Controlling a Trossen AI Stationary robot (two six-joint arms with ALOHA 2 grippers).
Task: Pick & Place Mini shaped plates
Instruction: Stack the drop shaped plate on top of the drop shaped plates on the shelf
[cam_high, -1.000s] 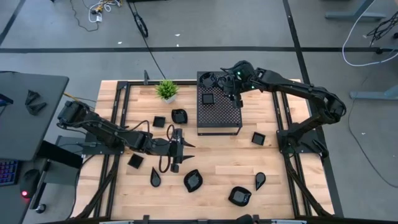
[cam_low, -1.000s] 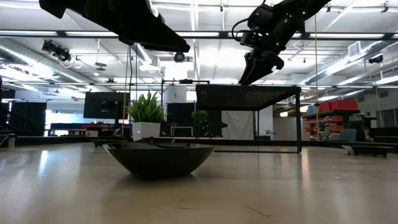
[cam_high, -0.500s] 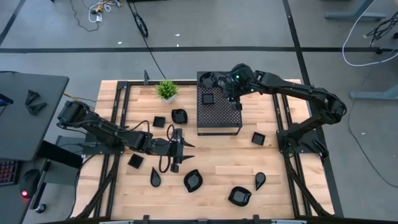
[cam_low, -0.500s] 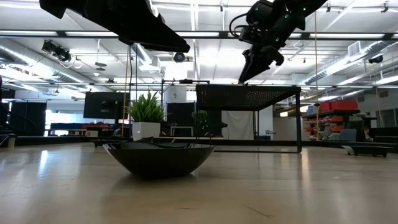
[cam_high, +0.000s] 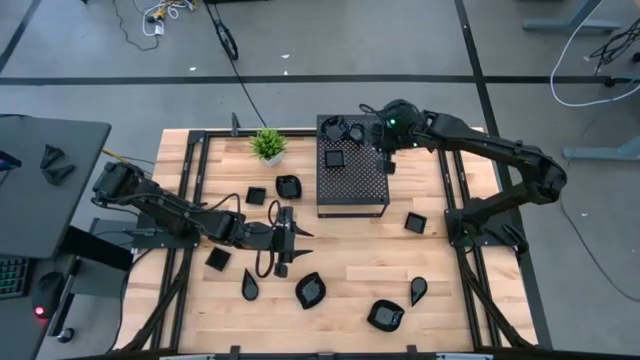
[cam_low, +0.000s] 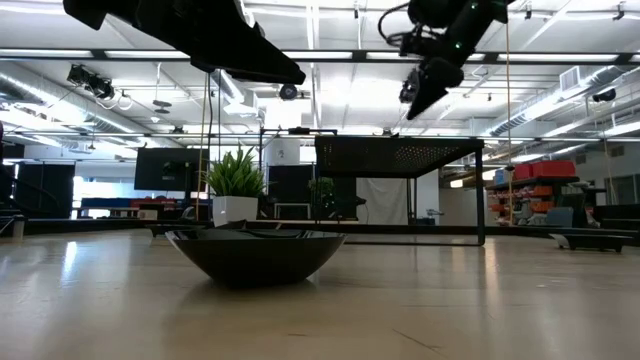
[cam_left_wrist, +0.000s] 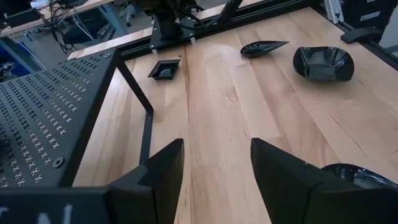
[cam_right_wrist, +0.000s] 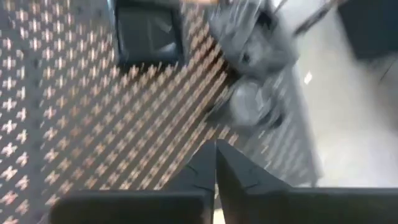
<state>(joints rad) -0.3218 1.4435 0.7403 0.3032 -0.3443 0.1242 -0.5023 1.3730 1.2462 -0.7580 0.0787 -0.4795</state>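
High view: mini shaped plates (cam_high: 310, 290) scattered over the wooden table (cam_high: 350, 255), a few more on the perforated box (cam_high: 352, 180) near the potted plant (cam_high: 268, 144). Right gripper (cam_high: 384, 158) above the box's far edge, fingers pressed together, nothing pinched. Left gripper (cam_high: 298, 232) over mid-table, fingers spread, empty. Judged light, rigid, glossy and slippery, possibly chippable; best pinched across a raised rim, one finger inside, one outside.
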